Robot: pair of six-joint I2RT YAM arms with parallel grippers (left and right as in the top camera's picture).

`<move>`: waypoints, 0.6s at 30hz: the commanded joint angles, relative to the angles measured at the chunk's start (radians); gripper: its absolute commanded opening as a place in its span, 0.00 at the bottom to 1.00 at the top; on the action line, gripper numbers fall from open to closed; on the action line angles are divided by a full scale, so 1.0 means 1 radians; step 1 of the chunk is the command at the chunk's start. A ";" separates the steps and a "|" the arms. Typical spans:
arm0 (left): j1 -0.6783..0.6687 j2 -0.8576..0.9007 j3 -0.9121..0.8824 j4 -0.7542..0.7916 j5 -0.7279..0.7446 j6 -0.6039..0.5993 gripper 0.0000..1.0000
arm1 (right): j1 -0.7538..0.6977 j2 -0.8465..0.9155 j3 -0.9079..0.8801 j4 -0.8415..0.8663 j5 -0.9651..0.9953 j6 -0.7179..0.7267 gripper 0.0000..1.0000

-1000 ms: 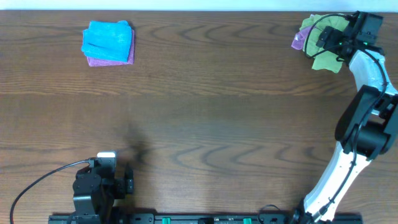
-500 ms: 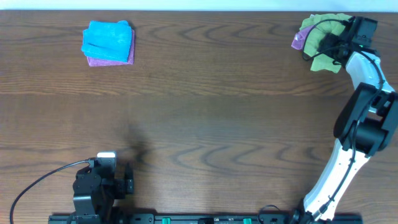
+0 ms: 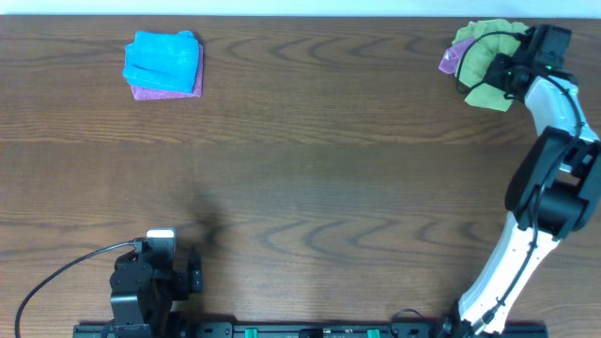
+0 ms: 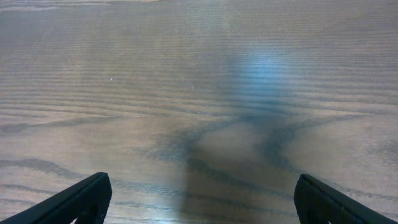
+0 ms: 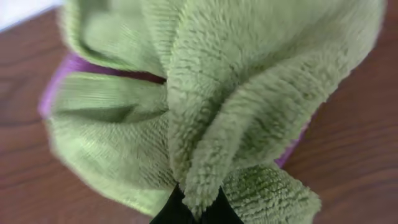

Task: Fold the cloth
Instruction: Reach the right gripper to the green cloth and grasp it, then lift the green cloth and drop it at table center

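Observation:
The lime-green cloth lies bunched at the far right corner of the table, on top of a purple cloth. My right gripper is shut on a pinched fold of it. In the right wrist view the cloth fills the frame, its fold squeezed between the black fingertips of the right gripper, with purple cloth showing beneath. My left gripper hangs open over bare wood near the front left, nothing between its fingers; from overhead the left gripper sits by the front edge.
A bright blue cloth lies folded on another purple one at the far left. The table's back edge runs just behind the green cloth. A black cable trails from the left arm.
The right gripper's fingers have closed on a fold of the green cloth, which has bunched up slightly. The left arm has not moved.

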 commanded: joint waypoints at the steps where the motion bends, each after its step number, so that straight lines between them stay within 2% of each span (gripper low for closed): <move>1: -0.003 -0.007 -0.004 -0.006 -0.018 0.018 0.95 | 0.008 -0.155 0.005 -0.017 -0.003 -0.052 0.01; 11: -0.003 -0.007 -0.004 -0.006 -0.017 0.018 0.95 | 0.055 -0.397 0.005 -0.208 -0.003 -0.145 0.01; 18: -0.003 -0.007 -0.004 -0.006 -0.017 0.018 0.95 | 0.164 -0.598 0.005 -0.466 -0.004 -0.208 0.01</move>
